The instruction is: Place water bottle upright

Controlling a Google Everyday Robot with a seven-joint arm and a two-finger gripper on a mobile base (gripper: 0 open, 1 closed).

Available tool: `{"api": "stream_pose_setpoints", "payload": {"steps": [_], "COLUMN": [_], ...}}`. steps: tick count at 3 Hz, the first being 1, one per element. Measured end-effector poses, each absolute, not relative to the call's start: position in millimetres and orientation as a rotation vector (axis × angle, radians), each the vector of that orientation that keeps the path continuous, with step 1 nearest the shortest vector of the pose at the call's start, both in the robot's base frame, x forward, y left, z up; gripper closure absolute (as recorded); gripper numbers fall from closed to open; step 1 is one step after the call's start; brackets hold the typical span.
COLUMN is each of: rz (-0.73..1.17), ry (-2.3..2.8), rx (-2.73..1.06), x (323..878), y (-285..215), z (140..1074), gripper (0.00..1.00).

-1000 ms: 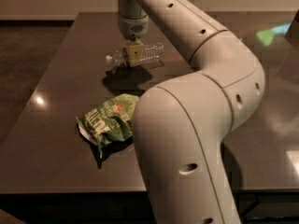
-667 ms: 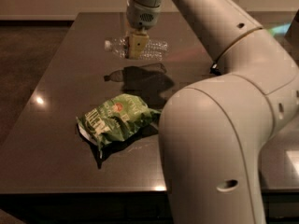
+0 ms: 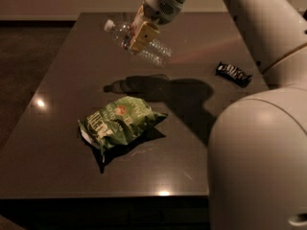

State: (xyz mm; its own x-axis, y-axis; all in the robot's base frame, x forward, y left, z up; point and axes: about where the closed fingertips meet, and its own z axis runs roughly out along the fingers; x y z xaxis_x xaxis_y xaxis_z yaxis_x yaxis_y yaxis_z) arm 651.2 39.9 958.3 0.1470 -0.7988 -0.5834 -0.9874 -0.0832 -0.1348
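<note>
In the upper middle of the frame, the pale end effector [image 3: 140, 38] is clenched around the middle of a small clear ribbed plastic water bottle [image 3: 158, 52] with a white cap, holding it clear of the dark desk [image 3: 57, 143]. The bottle is tilted, with its cap toward the upper left and its base toward the lower right. A crumpled green chip bag [image 3: 120, 123] lies on the desk left of centre, and a dark wrapped candy bar [image 3: 233, 74] lies at the right.
</note>
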Motion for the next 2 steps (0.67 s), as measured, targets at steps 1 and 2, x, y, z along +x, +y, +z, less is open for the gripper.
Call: {"api": "stream_pose_setpoints", "payload": {"steps": [1,2], "rz": [0.673,0.737], "ry": [1.651,1.653], "rx": [-1.742,-1.596], "x": [632.6,633.6], "y": [42.3,44.4], "z": [976.9,978.2], "gripper": [1.00,1.00]}}
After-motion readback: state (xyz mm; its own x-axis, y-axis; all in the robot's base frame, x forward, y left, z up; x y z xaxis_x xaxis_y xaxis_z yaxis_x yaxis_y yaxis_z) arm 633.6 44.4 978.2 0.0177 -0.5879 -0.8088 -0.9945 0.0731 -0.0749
